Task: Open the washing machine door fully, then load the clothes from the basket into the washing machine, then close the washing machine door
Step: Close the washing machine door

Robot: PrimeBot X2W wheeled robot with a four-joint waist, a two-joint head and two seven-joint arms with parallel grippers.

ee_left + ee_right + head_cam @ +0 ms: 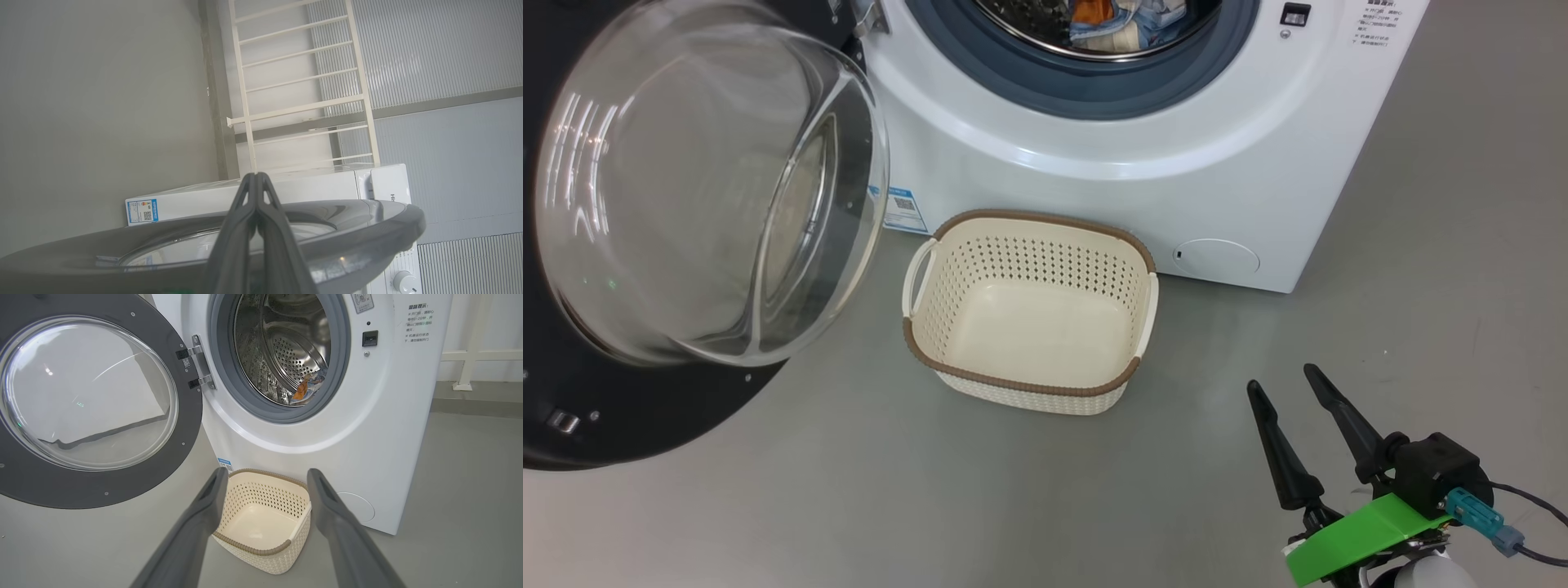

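Basket was empty, clothes in drum, so door at basket's 9 o'clock was prob. next. My left gripper, tips together, sat by its outer face to push. Right gripper was apart, idle.

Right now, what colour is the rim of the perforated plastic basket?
Brown woven-look rim; head view shows it best.

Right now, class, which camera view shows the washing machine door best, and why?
The right wrist view: the washing machine door shows almost whole, swung open, with ring, glass and hinge. In the head view the door is cropped at left and top. The left wrist view catches the door at a shallow angle, mostly ring.
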